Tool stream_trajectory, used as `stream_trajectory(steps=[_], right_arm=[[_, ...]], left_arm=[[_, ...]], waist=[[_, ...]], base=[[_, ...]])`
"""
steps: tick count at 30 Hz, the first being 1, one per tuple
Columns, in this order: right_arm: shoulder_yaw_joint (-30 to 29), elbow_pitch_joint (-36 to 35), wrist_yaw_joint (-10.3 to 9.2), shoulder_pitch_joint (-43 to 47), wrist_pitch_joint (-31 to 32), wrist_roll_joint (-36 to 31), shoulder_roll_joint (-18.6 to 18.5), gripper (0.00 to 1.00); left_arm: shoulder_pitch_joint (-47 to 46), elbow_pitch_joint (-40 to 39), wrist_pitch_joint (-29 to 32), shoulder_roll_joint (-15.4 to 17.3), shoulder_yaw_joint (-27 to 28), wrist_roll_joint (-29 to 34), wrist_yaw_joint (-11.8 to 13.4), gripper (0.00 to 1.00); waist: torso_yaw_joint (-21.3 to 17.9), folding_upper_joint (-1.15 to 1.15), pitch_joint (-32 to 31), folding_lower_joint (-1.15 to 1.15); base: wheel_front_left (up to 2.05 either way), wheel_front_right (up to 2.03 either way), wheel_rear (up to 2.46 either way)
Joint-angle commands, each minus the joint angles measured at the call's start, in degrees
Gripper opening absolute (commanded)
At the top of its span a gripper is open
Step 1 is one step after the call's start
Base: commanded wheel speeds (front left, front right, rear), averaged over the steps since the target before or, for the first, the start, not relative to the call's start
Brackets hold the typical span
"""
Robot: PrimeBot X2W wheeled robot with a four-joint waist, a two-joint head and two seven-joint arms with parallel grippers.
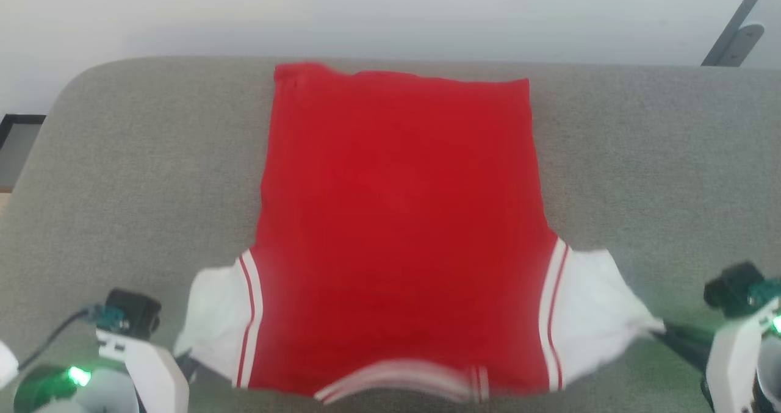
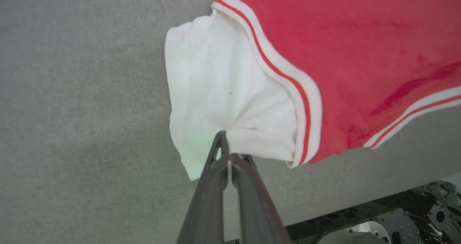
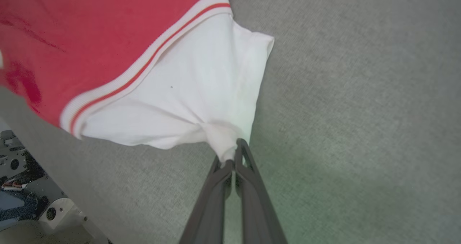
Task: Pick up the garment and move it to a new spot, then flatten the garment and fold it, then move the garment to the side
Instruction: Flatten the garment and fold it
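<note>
The garment (image 1: pixel 396 218), a red shirt with white sleeves and red-and-white striped trim, lies spread on the grey cushion, its collar end toward me and its hem far. My left gripper (image 1: pixel 183 359) is shut on the white sleeve (image 2: pixel 223 103) at the lower left, the cloth bunched at its tips (image 2: pixel 225 143). My right gripper (image 1: pixel 662 330) is shut on the other white sleeve (image 3: pixel 187 89), which is pulled taut into a twist at its tips (image 3: pixel 233 154). The garment's near edge looks slightly lifted and blurred.
The grey cushion (image 1: pixel 122 175) spreads wide on both sides of the garment, with a rounded far-left corner. A pale wall and a dark slanted bar (image 1: pixel 735 25) stand behind. The robot's dark base (image 2: pixel 396 215) shows past the cushion's near edge.
</note>
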Motion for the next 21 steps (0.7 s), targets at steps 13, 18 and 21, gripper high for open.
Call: stream_trajectory(steps=[13,18,21], right_arm=[[-1.1,2.2,-0.10,6.7,4.1,3.7,-1.1,0.00],[-4.4,3.5,-0.10,5.7,6.6,2.5,0.5,1.00],[-8.6,0.8,-0.10,4.5,8.5,2.3,0.5,1.00]], left_arm=[[8.3,-5.7,-2.0,0.5,-0.6,-3.4,3.7,0.00],[8.0,-5.8,-2.7,-0.2,-0.8,-2.7,3.3,0.00],[7.0,-5.7,-3.2,-1.0,-0.8,-2.1,3.0,0.00]], waist=[[0.0,0.00,-1.1,0.00],[0.5,0.00,-0.2,0.00],[1.1,0.00,0.8,0.00]], base=[[0.00,0.00,0.00],[0.00,0.00,0.00],[0.00,0.00,0.00]])
